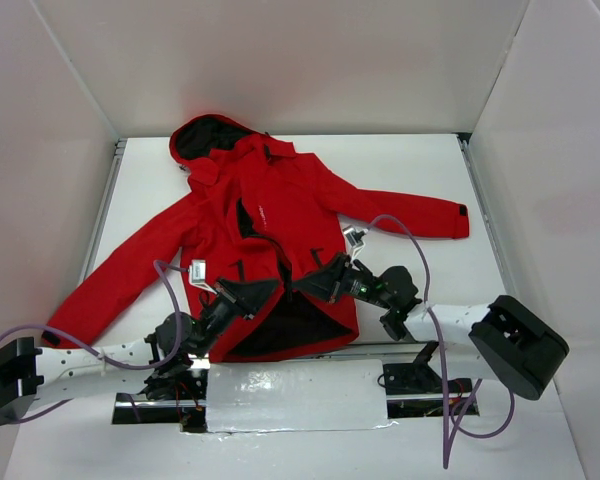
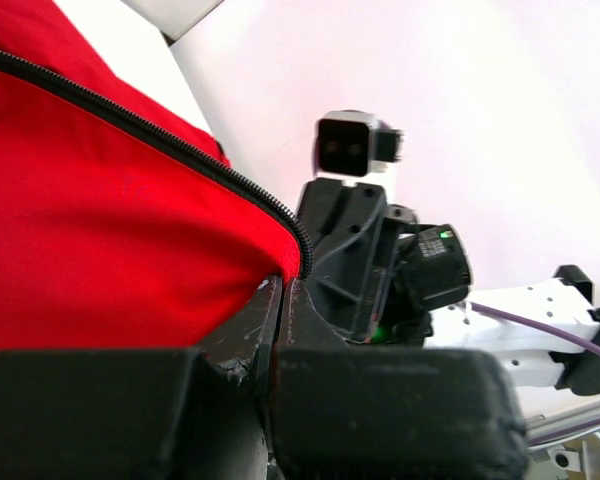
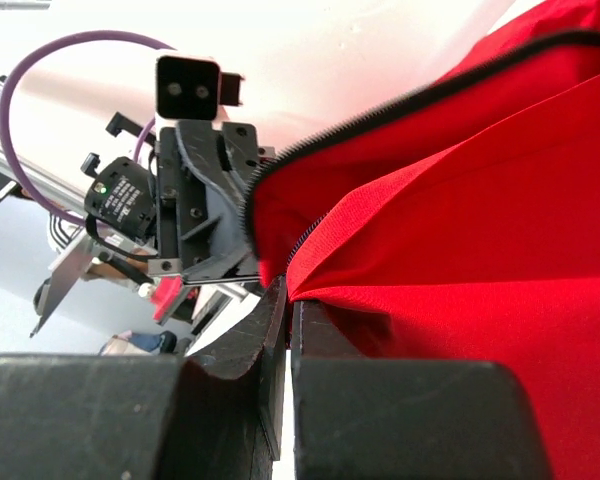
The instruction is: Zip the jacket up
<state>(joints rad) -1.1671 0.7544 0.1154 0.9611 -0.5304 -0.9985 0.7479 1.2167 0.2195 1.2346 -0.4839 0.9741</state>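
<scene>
The red hooded jacket (image 1: 280, 200) lies flat on the white table with its hood at the far end and sleeves spread. Its lower front gapes apart, showing dark lining (image 1: 295, 320). My left gripper (image 1: 267, 289) is shut on the left front edge near the hem. In the left wrist view the red cloth (image 2: 110, 230) with its black zipper teeth (image 2: 180, 145) runs into the shut left gripper (image 2: 280, 287). My right gripper (image 1: 316, 279) is shut on the opposite front edge. The right wrist view has red fabric (image 3: 460, 200) pinched in the right gripper (image 3: 289, 292). The two grippers face each other closely.
White walls enclose the table on three sides. Metal rails run along its left edge (image 1: 104, 205) and right edge (image 1: 482, 205). A pale taped panel (image 1: 290, 395) lies between the arm bases at the near edge. Purple cables (image 1: 420, 270) loop over both arms.
</scene>
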